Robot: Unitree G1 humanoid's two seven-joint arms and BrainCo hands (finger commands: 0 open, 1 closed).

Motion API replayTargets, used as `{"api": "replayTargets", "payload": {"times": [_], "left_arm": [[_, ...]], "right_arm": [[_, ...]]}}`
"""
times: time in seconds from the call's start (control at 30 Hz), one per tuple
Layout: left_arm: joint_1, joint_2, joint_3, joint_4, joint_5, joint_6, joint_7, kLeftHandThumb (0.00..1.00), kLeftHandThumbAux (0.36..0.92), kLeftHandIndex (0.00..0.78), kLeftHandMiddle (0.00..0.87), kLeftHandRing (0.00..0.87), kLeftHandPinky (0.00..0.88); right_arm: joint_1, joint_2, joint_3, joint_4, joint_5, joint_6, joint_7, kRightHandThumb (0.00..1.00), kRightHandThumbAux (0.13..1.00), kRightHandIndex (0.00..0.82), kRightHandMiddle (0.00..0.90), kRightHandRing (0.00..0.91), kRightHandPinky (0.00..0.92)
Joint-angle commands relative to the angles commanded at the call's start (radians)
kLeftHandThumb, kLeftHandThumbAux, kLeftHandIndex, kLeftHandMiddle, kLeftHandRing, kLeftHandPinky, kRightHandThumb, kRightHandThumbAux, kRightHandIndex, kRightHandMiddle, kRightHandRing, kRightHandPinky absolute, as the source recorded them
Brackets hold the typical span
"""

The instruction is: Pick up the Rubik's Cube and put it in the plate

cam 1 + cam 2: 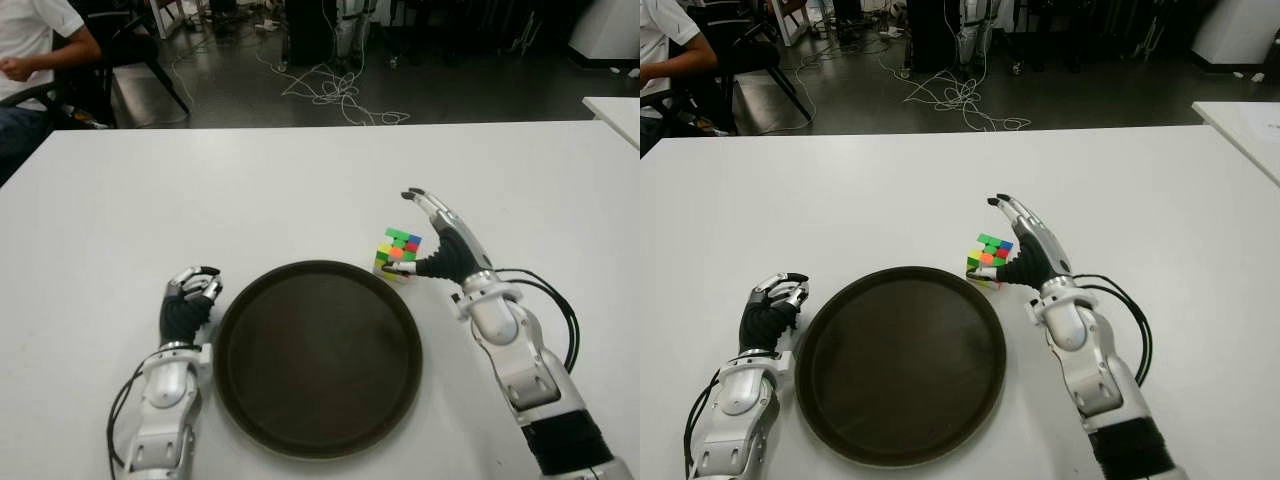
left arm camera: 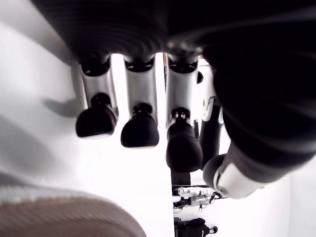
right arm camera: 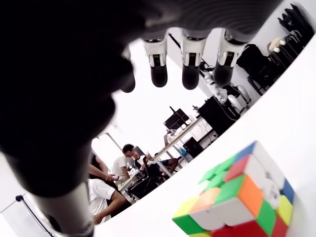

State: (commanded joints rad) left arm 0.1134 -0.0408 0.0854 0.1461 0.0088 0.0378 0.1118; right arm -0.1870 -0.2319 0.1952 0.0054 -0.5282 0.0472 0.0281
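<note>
Rubik's Cube (image 1: 398,251): sat on the table (image 1: 300,190), just beyond the plate's far right rim.
Plate (image 1: 318,356): held nothing.
Right hand (image 1: 445,247): beside the cube, fingers extended, grasping nothing.
Left hand (image 1: 187,303): left of the plate, fingers curled, holding nothing.

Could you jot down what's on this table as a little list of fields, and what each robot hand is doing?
Table: white
Plate: dark, round, holds nothing
Cube: coloured, on the table by the plate's far right rim
Right hand: fingers extended, right beside the cube, not closed around it
Left hand: fingers curled, holds nothing, left of the plate
Cube in plate: not yet
</note>
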Motion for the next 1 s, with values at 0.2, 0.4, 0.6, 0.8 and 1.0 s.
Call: {"api": "replayTargets", "payload": {"times": [0.2, 0.4, 0.6, 0.8, 1.0], "left_arm": [[-0.003, -0.003, 0.008, 0.006, -0.014, -0.006, -0.006, 0.710, 0.704, 0.444, 0.808, 0.821, 0.817], [-0.002, -0.008, 0.012, 0.003, -0.027, -0.006, -0.011, 0.711, 0.703, 0.444, 0.811, 0.827, 0.826], [-0.002, -0.006, 0.010, 0.005, -0.025, -0.010, -0.009, 0.710, 0.704, 0.444, 0.810, 0.827, 0.820], [-0.006, -0.004, 0.011, 0.018, -0.018, -0.018, 0.000, 0.710, 0.704, 0.444, 0.807, 0.827, 0.820], [-0.005, 0.001, 0.008, 0.023, -0.016, -0.036, -0.008, 0.710, 0.704, 0.444, 0.804, 0.820, 0.811]], "right_arm": [[-0.032, 0.007, 0.014, 0.022, 0.010, -0.021, -0.002, 0.000, 0.816, 0.024, 0.036, 0.051, 0.078], [-0.047, 0.007, 0.021, 0.039, 0.015, -0.041, -0.008, 0.000, 0.788, 0.028, 0.044, 0.059, 0.090], [-0.065, 0.006, 0.029, 0.032, 0.007, -0.032, 0.000, 0.000, 0.762, 0.027, 0.044, 0.072, 0.099], [-0.082, 0.002, 0.037, 0.034, -0.001, -0.022, 0.002, 0.000, 0.744, 0.022, 0.032, 0.056, 0.090], [-0.100, -0.006, 0.048, 0.033, -0.018, -0.008, 0.015, 0.000, 0.715, 0.003, 0.004, 0.008, 0.041]]}}
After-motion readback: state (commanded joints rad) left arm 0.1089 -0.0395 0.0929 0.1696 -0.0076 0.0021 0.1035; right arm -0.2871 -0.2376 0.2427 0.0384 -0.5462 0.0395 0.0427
